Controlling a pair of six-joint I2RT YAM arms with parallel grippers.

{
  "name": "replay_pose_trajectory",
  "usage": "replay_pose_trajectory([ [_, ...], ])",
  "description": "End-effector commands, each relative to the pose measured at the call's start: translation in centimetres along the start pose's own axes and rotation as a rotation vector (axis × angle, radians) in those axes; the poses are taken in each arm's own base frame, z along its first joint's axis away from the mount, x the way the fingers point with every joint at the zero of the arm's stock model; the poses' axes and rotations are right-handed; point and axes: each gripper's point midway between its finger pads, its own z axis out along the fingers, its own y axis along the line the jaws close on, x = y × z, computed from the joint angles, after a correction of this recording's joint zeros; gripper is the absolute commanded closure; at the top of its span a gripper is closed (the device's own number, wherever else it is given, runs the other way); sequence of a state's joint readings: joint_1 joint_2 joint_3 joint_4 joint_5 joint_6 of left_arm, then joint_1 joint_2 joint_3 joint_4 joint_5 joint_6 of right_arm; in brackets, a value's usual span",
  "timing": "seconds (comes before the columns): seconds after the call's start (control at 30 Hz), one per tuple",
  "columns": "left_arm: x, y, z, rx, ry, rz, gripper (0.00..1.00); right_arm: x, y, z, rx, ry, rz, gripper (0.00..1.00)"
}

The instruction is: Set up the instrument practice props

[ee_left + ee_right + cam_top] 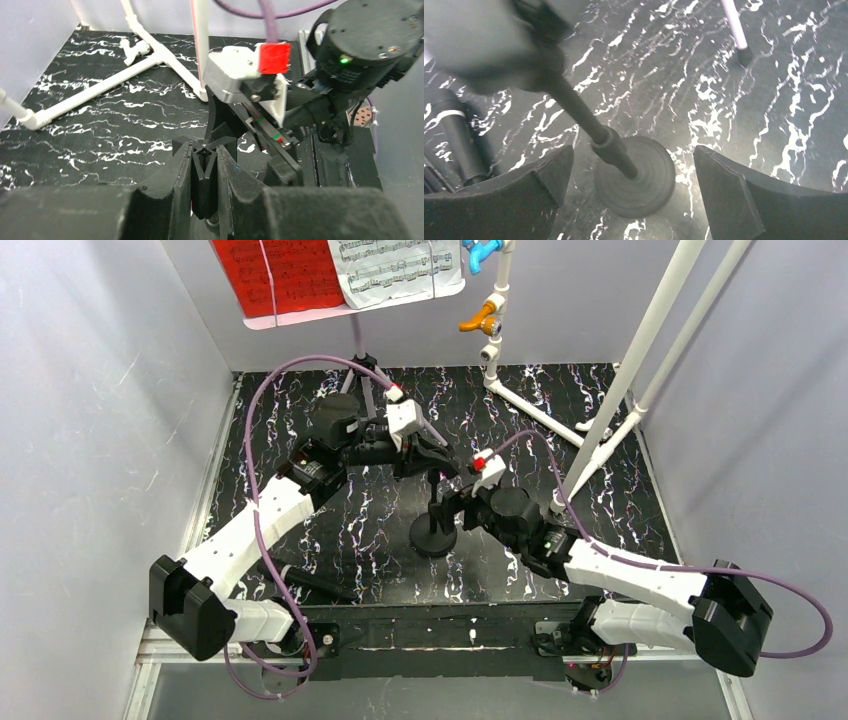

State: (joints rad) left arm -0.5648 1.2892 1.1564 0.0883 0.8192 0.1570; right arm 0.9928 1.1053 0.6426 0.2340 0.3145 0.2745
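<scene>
Crowding microphone stand [434,535]: left gripper [205,172], right gripper [634,160]; pipe frame [637,350] far right.

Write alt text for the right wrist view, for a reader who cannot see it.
The right gripper, open, frames a black microphone stand between its two dark fingers, the pole rising from a round base on the black marbled table. The blurred left gripper holds the pole's top at upper left.
</scene>
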Motion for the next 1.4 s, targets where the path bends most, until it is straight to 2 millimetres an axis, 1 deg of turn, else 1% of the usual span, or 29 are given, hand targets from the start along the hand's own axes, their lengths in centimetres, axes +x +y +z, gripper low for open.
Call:
replay_pose_trajectory([
  [0.0, 0.8, -1.0, 0.5, 0.0, 0.022, 0.13, 1.0, -1.4, -0.9, -0.6, 0.015, -0.188, 0.109, 0.02],
  [0.1, 1.6, -1.6, 1.6, -0.008, 0.029, 0.15, 1.0, -0.8, -0.8, -0.7, -0.015, -0.23, 0.147, 0.03],
  [0.23, 2.4, -1.4, 2.0, -0.07, -0.054, 0.098, 1.0, 0.4, -0.9, -0.9, -0.038, -0.261, 0.197, 0.15],
  [0.3, 2.9, -1.4, 2.2, -0.083, -0.075, 0.063, 1.0, 0.6, -0.7, -1.0, -0.059, -0.28, 0.227, 0.16],
  [0.33, 3.2, -1.6, 2.3, -0.083, -0.091, 0.048, 1.0, 0.6, -0.6, -1.0, -0.069, -0.288, 0.238, 0.16],
  [0.43, 3.9, -1.8, 2.3, -0.102, -0.134, 0.011, 1.0, 1.0, -0.3, -0.5, -0.081, -0.29, 0.255, 0.11],
  [0.57, 4.7, -2.0, 1.9, -0.127, -0.179, -0.025, 1.0, 0.8, 0.4, 0.2, -0.11, -0.288, 0.266, 0.1],
  [0.67, 5.8, -2.0, 1.3, -0.165, -0.204, -0.054, 1.0, 0.9, 0.7, 0.5, -0.124, -0.292, 0.278, 0.12],
  [0.77, 5.9, -1.9, 0.6, -0.209, -0.249, -0.073, 1.0, 0.5, 1.0, 0.7, -0.139, -0.31, 0.298, 0.13],
  [0.87, 5.9, -1.8, 0.3, -0.229, -0.277, -0.102, 1.0, 0.2, 1.6, 1.1, -0.168, -0.317, 0.306, 0.13],
  [1.0, 5.4, -1.5, 0.1, -0.251, -0.329, -0.123, 1.0, -0.2, 2.2, 2.1, -0.184, -0.322, 0.316, 0.11],
  [1.07, 5.4, -1.4, 0.1, -0.256, -0.345, -0.133, 1.0, -0.3, 2.4, 2.7, -0.188, -0.33, 0.324, 0.11],
  [1.17, 5.8, -1.5, 0.4, -0.24, -0.344, -0.148, 1.0, 0.0, 2.3, 3.4, -0.181, -0.328, 0.338, 0.11],
  [1.3, 6.4, -1.9, 0.7, -0.215, -0.327, -0.174, 1.0, 0.6, 1.9, 3.7, -0.159, -0.314, 0.331, 0.11],
  [1.33, 6.3, -2.0, 0.6, -0.213, -0.326, -0.19, 0.97, 0.7, 1.8, 3.7, -0.155, -0.311, 0.321, 0.11],
  [1.37, 6.2, -2.1, 0.6, -0.211, -0.32, -0.21, 0.86, 0.7, 1.7, 3.7, -0.151, -0.308, 0.312, 0.11],
])
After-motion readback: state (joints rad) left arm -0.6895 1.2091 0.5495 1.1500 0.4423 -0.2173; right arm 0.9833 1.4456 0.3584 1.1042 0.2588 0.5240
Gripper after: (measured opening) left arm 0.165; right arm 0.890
